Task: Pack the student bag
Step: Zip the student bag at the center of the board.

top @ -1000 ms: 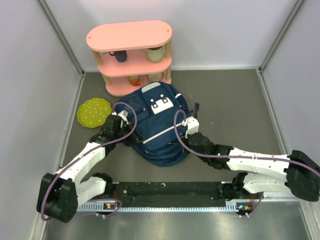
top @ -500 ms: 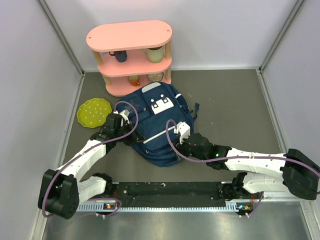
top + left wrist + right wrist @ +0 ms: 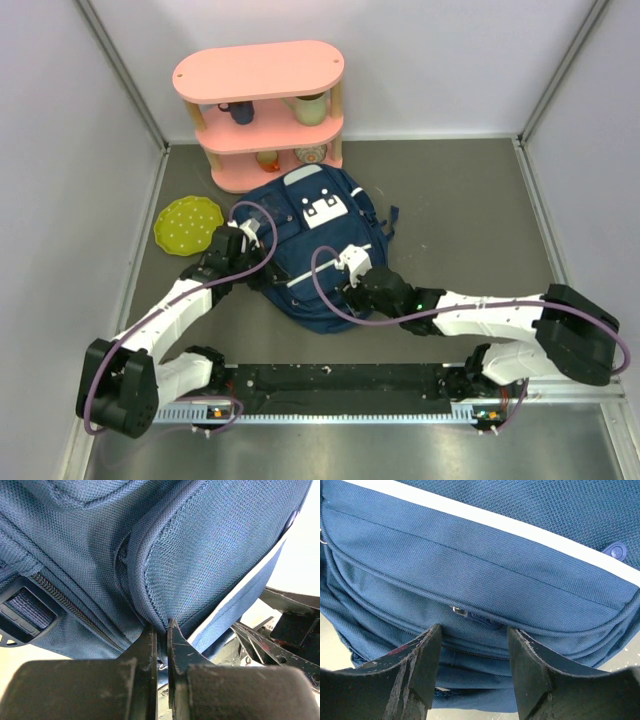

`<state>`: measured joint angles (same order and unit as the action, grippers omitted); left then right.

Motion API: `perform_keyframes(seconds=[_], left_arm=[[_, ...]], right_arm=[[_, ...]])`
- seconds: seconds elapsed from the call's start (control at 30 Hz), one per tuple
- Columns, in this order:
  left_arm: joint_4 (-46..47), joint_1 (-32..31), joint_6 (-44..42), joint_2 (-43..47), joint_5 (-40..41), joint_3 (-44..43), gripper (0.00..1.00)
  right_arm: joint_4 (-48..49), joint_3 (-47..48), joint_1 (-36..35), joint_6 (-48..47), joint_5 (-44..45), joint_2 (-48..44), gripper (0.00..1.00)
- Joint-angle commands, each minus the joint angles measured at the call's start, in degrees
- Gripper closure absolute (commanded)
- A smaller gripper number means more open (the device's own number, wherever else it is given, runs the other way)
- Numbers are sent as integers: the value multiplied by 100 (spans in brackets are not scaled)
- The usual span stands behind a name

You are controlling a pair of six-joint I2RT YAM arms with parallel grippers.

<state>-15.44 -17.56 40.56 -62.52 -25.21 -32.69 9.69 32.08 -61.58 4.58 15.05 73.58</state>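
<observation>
The student bag, navy with a white stripe and a white buckle patch, lies flat in the middle of the table. My left gripper is at the bag's left edge. In the left wrist view it is shut on a fold of the bag's mesh fabric beside a zip. My right gripper hovers over the bag's lower front. In the right wrist view it is open and holds nothing. A zip pull on the front pocket lies between the fingertips, below the white stripe.
A pink three-tier shelf with cups and small items stands behind the bag. A green dotted plate lies to the bag's left, close to the left arm. Grey walls close in the table on three sides.
My right gripper has opened and moved left from the bag's right edge onto its lower front pocket. The left gripper has stayed shut on the bag's fabric.
</observation>
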Motion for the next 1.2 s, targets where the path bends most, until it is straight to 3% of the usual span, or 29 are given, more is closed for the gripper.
perform_keyframes(seconds=[0.0,0.07,0.47,0.6,0.67,0.83,1.17], left_arm=[[182,-10,-215,12,-423,-247,100],[199,-10,-215,3,-449,-247,100],[331,-10,-188,21,-608,-177,100],[358,-10,-171,30,-660,-150,100],[384,-10,-162,38,-661,-133,100],[410,-10,-153,38,-687,-133,100],[86,60,-346,170,-318,-194,100]], right_arm=[[463,247,41,-54,218,314,47],[481,317,41,-10,183,420,47],[533,563,41,192,68,807,80],[586,563,50,210,139,824,70],[604,580,58,245,139,868,70],[586,651,50,280,77,947,100],[77,344,366,438,279,430,100]])
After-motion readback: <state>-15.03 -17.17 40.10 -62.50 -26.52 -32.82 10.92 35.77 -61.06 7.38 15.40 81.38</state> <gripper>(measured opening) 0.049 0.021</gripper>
